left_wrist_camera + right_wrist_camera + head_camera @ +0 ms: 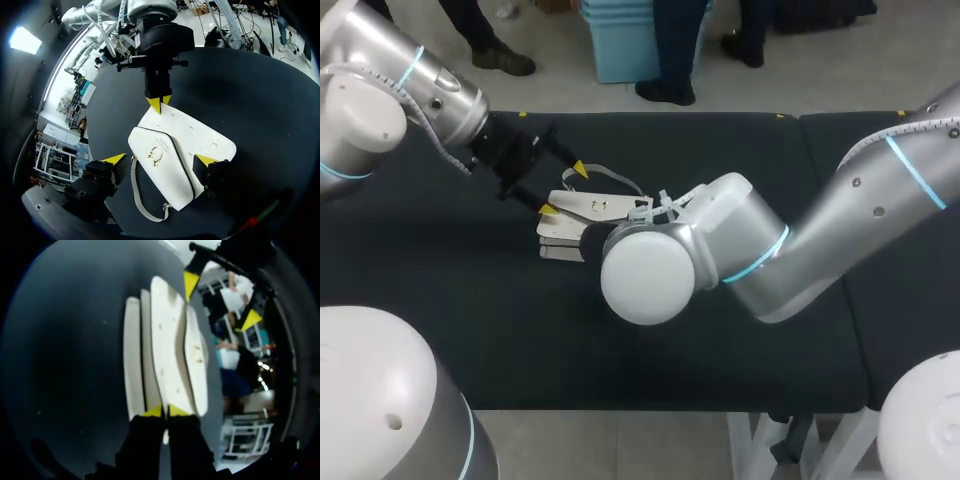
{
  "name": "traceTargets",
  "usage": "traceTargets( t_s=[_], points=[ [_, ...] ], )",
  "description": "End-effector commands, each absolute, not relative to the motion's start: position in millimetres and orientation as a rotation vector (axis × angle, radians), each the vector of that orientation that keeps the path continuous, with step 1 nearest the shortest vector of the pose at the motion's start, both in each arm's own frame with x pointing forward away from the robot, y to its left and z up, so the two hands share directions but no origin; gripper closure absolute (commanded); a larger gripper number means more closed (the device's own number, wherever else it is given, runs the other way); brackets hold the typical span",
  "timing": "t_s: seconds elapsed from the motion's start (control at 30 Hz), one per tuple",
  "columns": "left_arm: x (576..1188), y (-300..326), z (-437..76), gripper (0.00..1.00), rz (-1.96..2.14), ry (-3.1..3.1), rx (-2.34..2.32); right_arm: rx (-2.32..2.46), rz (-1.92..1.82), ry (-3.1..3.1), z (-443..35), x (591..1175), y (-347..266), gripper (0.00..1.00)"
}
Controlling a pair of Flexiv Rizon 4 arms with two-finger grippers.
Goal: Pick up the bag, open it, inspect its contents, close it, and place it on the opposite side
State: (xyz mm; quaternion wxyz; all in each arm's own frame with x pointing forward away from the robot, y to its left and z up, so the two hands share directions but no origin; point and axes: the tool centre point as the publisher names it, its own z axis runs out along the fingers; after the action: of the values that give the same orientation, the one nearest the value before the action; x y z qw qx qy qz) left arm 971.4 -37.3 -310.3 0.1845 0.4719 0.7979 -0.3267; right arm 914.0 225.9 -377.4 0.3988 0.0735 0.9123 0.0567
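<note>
**A:** Where's the bag?

**B:** Small white smooth-skinned handbag (pixel 165 180) lies flat on the black-covered table (pixel 470 330), about mid-table and a bit toward the far edge. The front flap faces up with a gold ring clasp (pixel 155 156) showing. A thin white strap (pixel 132 182) loops off one end.

**A:** Jaws?

**B:** Left gripper (pixel 159 159) is wide open, straddling the handbag across its width — one fingertip right at the body's edge, the other clear of it. It has no hold. Right gripper (pixel 165 411) has its fingers almost together at the opposite edge. It looks pinched onto one thin layer of the handbag, not the whole body.

**A:** How will it handle?

**B:** My read is that it's light. The panels are stiff enough to keep their shape, but in the right wrist view the layers stand apart like an accordion. The surface is smooth, so it could slip in a narrow pinch, and the strap is too floppy for control. Best hold is across the body for the lift, then a pinch on the flap edge near the clasp to open it. The risk is that lifting by one layer fans the rest open.
</note>
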Motion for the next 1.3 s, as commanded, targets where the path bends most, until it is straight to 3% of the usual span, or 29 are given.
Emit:
traceTargets(
  t_s=[0.03, 0.53, 0.63, 0.83, 0.93, 1.03, 1.07, 1.3],
  points=[
    [952, -33, -311, 0.13, -0.874, 2.226, 1.255, 0.189, 0.139, 2.306, -380, 914, 229, 1.0],
    [958, -40, -344, 0.28, -0.845, 2.277, 1.161, 0.189, 0.139, 2.306, -380, 914, 229, 1.0],
    [962, -42, -347, 0.4, -0.824, 2.277, 1.141, 0.189, 0.139, 2.306, -380, 914, 229, 1.0],
    [970, -46, -352, 0.52, -0.753, 2.262, 1.095, 0.189, 0.139, 2.306, -380, 914, 229, 1.0],
    [974, -48, -353, 0.63, -0.728, 2.26, 1.074, 0.189, 0.139, 2.306, -380, 914, 229, 1.0],
    [978, -49, -353, 0.84, -0.707, 2.275, 1.034, 0.189, 0.139, 2.306, -380, 914, 229, 1.0],
    [980, -49, -352, 0.98, -0.713, 2.28, 1.021, 0.189, 0.139, 2.306, -380, 914, 229, 1.0],
    [988, -47, -346, 1.0, -0.721, 2.361, 0.92, 0.189, 0.139, 2.306, -380, 914, 229, 1.0]
  ],
)
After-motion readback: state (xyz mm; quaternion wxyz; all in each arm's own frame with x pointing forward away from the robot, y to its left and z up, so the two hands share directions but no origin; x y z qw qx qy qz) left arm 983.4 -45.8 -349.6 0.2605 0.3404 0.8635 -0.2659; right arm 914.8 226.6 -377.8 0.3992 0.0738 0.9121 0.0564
